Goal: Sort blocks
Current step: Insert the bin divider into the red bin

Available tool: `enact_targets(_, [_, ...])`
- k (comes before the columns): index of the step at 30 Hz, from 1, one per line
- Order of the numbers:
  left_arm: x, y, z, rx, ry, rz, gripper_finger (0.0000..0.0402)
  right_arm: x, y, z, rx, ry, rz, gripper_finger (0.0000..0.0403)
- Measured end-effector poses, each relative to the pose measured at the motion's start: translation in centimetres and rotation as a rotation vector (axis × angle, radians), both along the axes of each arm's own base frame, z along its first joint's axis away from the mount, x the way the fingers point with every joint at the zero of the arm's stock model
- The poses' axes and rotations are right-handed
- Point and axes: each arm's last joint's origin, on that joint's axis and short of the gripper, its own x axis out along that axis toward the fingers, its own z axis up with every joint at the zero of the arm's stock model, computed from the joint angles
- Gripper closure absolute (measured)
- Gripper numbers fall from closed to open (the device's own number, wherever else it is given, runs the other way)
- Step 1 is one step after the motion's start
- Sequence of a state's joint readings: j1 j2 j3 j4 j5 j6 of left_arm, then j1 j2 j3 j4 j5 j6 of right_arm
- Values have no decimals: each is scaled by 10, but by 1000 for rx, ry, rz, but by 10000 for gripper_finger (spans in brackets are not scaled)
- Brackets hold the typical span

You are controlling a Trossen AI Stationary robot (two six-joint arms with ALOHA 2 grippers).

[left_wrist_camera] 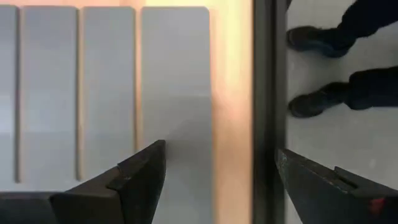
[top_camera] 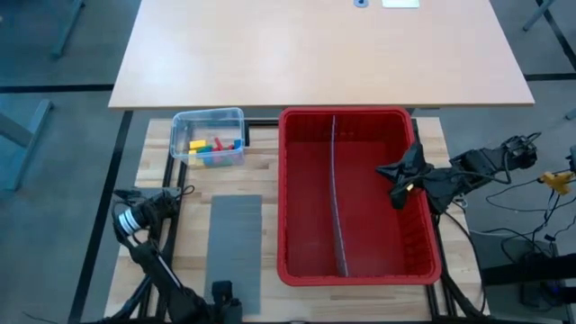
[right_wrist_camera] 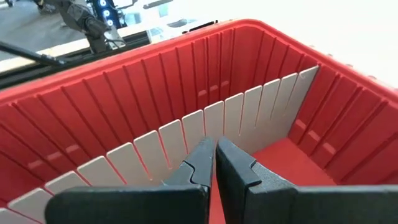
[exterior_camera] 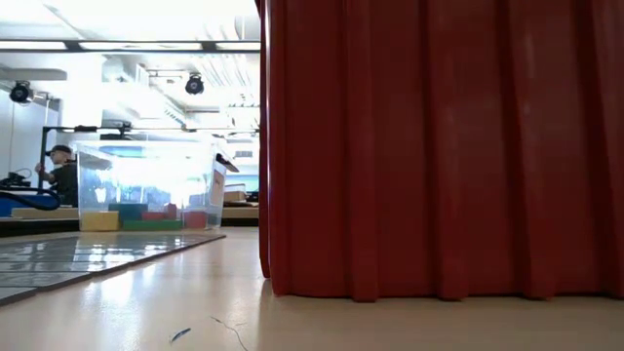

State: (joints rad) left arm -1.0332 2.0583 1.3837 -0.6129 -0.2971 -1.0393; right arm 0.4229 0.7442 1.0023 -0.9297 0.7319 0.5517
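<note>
The blocks (top_camera: 212,148) lie in a clear tub (top_camera: 209,120) on the surface (top_camera: 450,144), just left of the red bin (top_camera: 297,270). The right end effector (top_camera: 397,183) hangs closed and empty above the bin's right compartment. The left end effector (left_wrist_camera: 217,174) is open, empty, over a grey panel (top_camera: 236,243) at the near edge.

Wooden table (top_camera: 270,171): tub (top_camera: 208,138), red bin (top_camera: 356,196), grey panel (top_camera: 235,252)

the overhead view is evenly and softly lit, with only faint shadows beside the red bin (top_camera: 358,270) and a mild sheen on the pale tabletop (top_camera: 315,45) at the top of the frame. in the table-level view the upper left is blown out by ceiling lights, and the clear tub (exterior_camera: 146,185) glows backlit. the near wood reflects glare. the wrist views look soft, their dark fingers (left_wrist_camera: 134,180) blurred at the bottom edge.
</note>
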Motion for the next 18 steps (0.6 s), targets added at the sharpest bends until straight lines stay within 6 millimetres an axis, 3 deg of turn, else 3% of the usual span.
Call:
enact_targets(4, [10, -13, 3, 33, -20, 59, 129, -2, 0, 1, -12, 13, 42, 403])
enact_targets(11, [13, -16, 12, 142, 10, 175, 129, -9, -3, 3, -14, 2, 76, 403])
enact_targets(18, [14, -19, 0, 108, 42, 226, 129, -12, -4, 4, -29, -3, 90, 403])
